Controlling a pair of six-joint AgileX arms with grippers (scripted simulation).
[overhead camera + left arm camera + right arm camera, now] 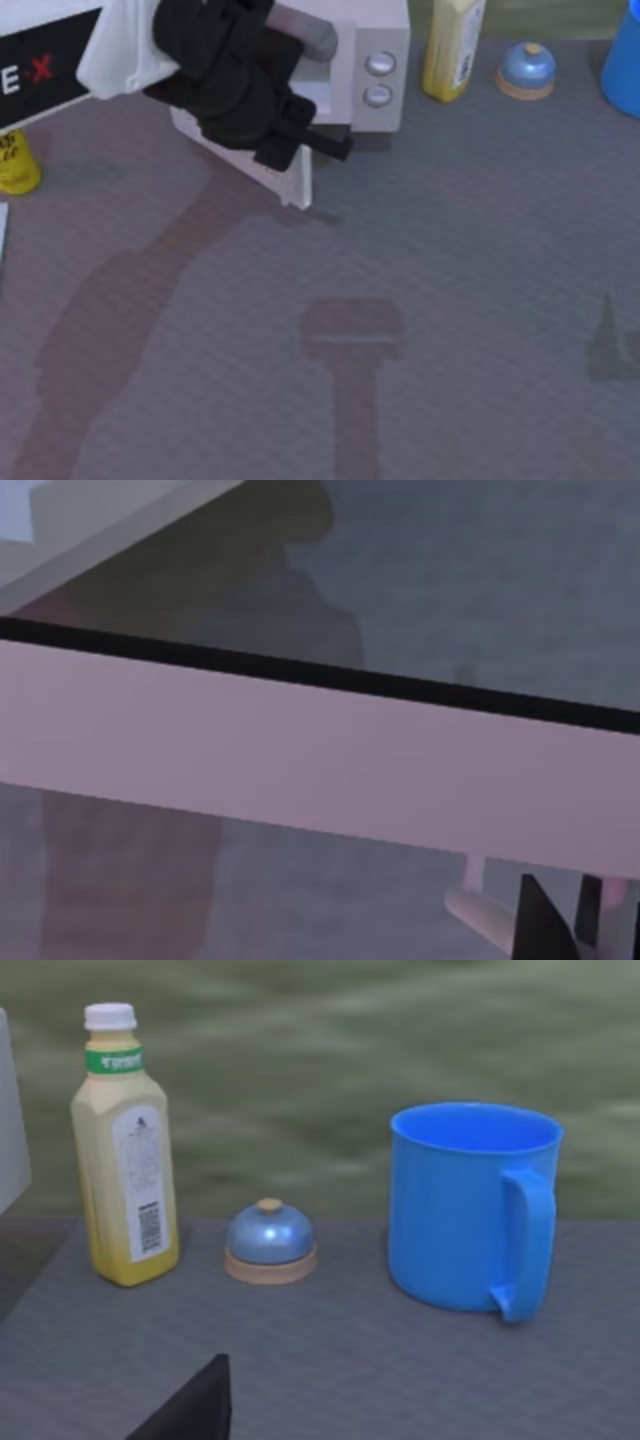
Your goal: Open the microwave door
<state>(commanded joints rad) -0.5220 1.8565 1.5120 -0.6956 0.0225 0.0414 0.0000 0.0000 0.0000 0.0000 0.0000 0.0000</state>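
Plainly ajar: flat white rectangular microwave door (pixel 287 182), swung well out from the front and standing at an angle over the grey table (pixel 450 300), free edge toward the table's middle. Behind it, at the far edge just left of centre, small white boxy microwave (pixel 385 25) with two round silver-grey knobs (pixel 380 64) stacked on its right-hand panel. Cavity open to view only as a pale sliver beside the knob panel, otherwise covered by the black left arm; contents not visible.

Left gripper (pixel 305 148) down at the opened door, right against its upper edge, between door and cavity. Grip state impossible to judge from either view. Close up in the left wrist view, only a broad pale band of door (pixel 300 750) topped with a thin black strip.

Right of the microwave, in a row along the far edge: tall yellow plastic bottle (pixel 122 1170) with white cap and green neck band, capped, filled with pale yellow; then small blue domed bell on a tan base (pixel 270 1245); then bright blue plastic mug (pixel 460 1210) with handle, upright, inside hidden from this low angle. All three apart from one another.

Right gripper (pixel 190 1405) showing only as a dark corner in its own wrist view, facing that row; grip state impossible to judge.
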